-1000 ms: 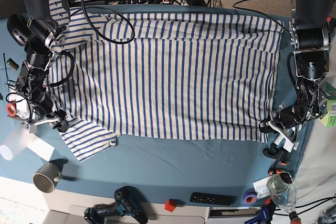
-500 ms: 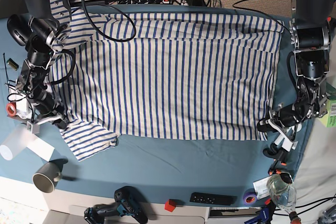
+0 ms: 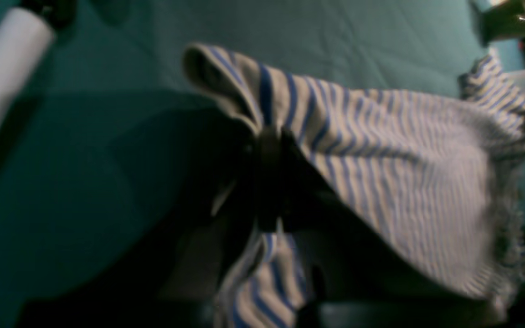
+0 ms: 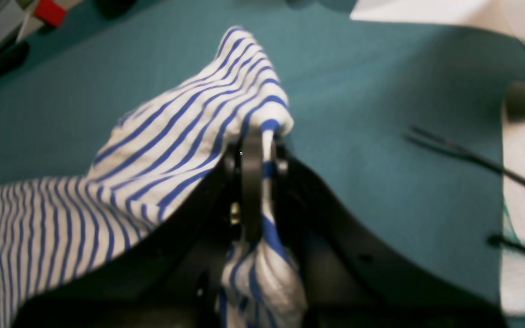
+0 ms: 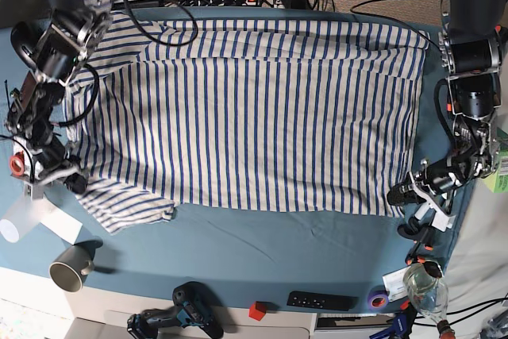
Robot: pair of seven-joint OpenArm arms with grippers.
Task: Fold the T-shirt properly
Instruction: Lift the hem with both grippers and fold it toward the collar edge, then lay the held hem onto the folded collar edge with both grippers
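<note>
In the base view, the big white T-shirt with thin blue stripes [image 5: 262, 117] lies on the blue-green table [image 5: 238, 256]. In the left wrist view, the black left gripper [image 3: 269, 132] pinches its edge. In the right wrist view, the black right gripper [image 4: 262, 146] pinches it too.

A small red plastic block [image 5: 258, 313] lies at the bottom centre. Just right, a black rectangular box [image 5: 328, 301] rests flat.

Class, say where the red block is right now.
In the base view, the red block sits at the bottom edge, just left of the black keypad.
</note>
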